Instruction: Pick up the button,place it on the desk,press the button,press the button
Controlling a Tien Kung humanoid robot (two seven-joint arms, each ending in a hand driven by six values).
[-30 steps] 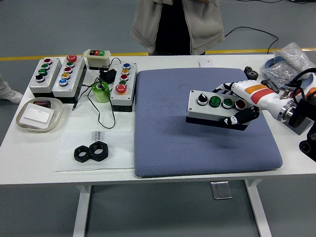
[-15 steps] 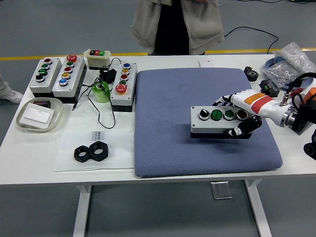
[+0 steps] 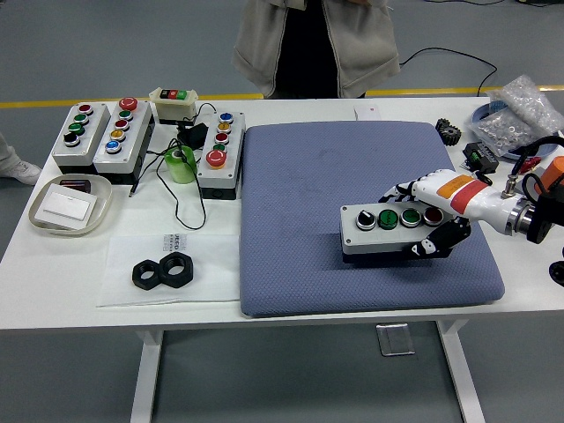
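Right hand (image 3: 438,216) fingers wrapped round button box (image 3: 394,231) right end, near pad (image 3: 291,167) front-right corner; box prob. rigid, light, grab by ends

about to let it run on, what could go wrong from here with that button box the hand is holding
The right hand grips the grey four-button control box on the blue padded mat. Its fingers wrap the far side, so pulling away may drag or tip the box. The soft mat may let the box shift when pressed.
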